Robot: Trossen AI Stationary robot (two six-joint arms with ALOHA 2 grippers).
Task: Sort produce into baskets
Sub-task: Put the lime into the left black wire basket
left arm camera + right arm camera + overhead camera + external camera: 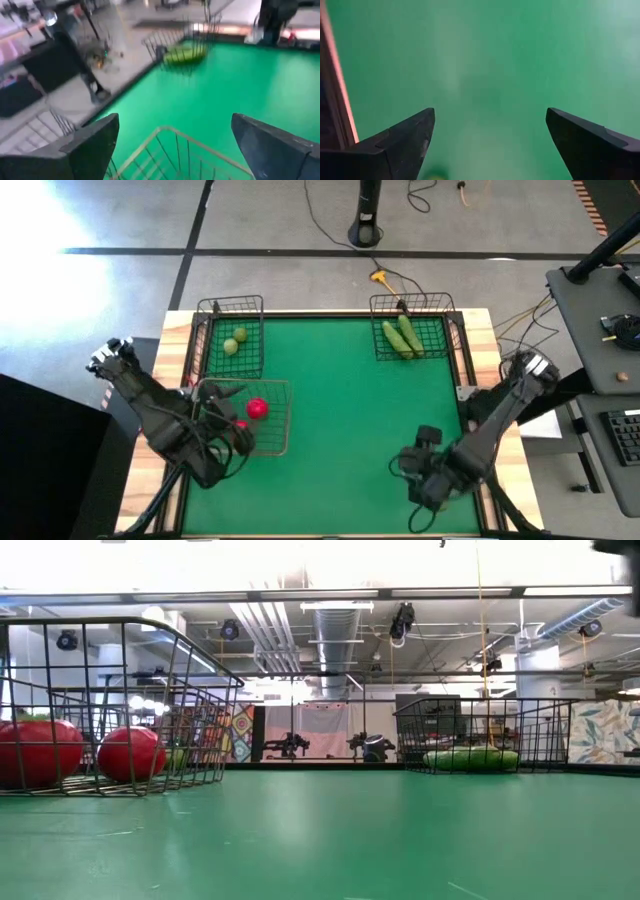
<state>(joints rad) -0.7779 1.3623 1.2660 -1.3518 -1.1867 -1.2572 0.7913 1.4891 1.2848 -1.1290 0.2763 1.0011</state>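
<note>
Left claw (232, 438): spread wide, empty, over grey-wire basket (283, 416) holding red pieces (257, 408); right claw (418, 452): wide, empty, above bare green surface (340, 430); cucumbers (402, 338) and yellow-green pieces (235, 341) in separate dark baskets (256, 304) at far edge

Red produce (257, 408) in grey-wire basket (283, 418), green cucumbers (402, 338) in dark basket (412, 303), on green table (350, 440).

A: Location of produce?
B: Two cucumbers (402, 337) lie in the far right basket (411, 326). Two yellow-green balls (235, 341) sit in the far left basket (231, 335). Red balls (257, 408) rest in the near left grey basket (272, 416).
</note>
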